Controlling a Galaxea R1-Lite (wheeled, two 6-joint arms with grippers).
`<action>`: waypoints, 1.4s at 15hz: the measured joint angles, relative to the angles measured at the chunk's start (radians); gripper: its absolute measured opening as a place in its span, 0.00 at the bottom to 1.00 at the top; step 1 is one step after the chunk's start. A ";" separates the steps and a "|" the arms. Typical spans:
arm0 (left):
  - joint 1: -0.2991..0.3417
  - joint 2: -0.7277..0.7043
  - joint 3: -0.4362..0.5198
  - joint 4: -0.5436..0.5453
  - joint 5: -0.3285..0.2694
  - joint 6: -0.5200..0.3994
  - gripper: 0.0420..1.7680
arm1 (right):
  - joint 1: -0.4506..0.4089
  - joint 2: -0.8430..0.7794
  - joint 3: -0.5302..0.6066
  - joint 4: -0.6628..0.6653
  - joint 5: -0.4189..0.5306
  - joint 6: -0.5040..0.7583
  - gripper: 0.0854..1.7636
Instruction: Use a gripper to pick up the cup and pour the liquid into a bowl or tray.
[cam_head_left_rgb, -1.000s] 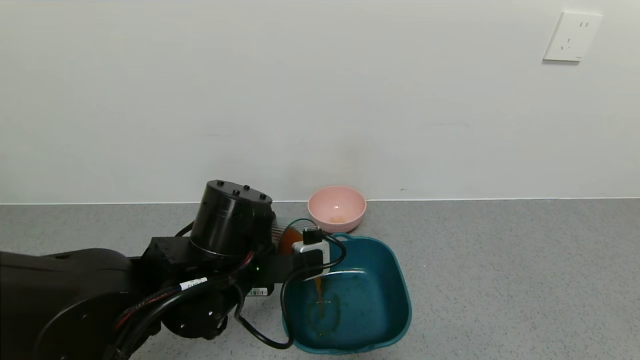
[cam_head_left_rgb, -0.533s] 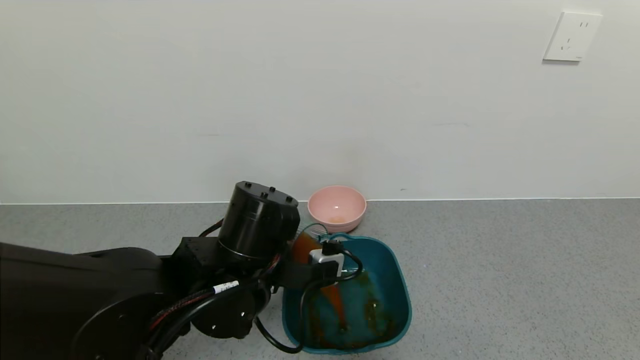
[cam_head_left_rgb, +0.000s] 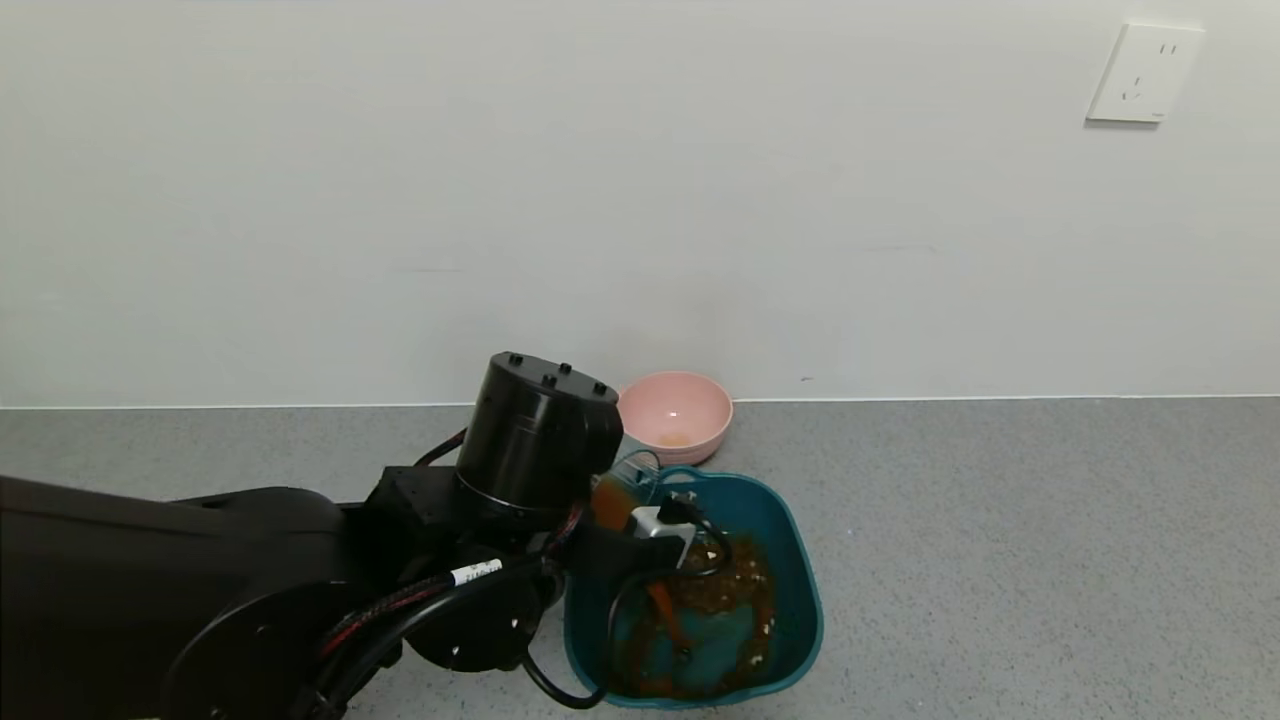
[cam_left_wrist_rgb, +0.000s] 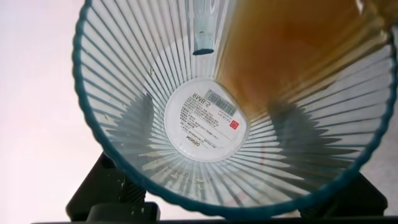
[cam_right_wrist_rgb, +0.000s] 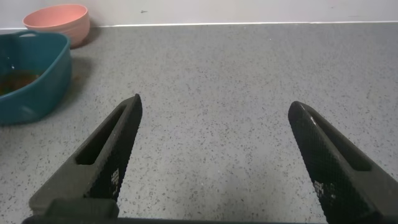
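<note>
at the left of the grey counter, your left gripper holds the cup tipped over the far-left rim of the teal basin, its fingers clamped on the ribbed wall. murky brown liquid streams from the cup and pools in the basin. just beyond, a pink bowl sits against the wall. to the right, your right gripper hovers spread wide over bare counter.
</note>
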 joint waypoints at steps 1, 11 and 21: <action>0.000 -0.005 -0.003 -0.003 0.014 0.038 0.70 | 0.000 0.000 0.000 0.000 0.000 0.000 0.97; -0.043 -0.039 0.020 -0.043 0.065 0.219 0.70 | 0.000 0.000 0.000 0.000 0.000 0.000 0.97; -0.006 -0.044 0.004 -0.186 0.086 -0.090 0.70 | 0.000 0.000 0.000 0.000 0.000 0.000 0.97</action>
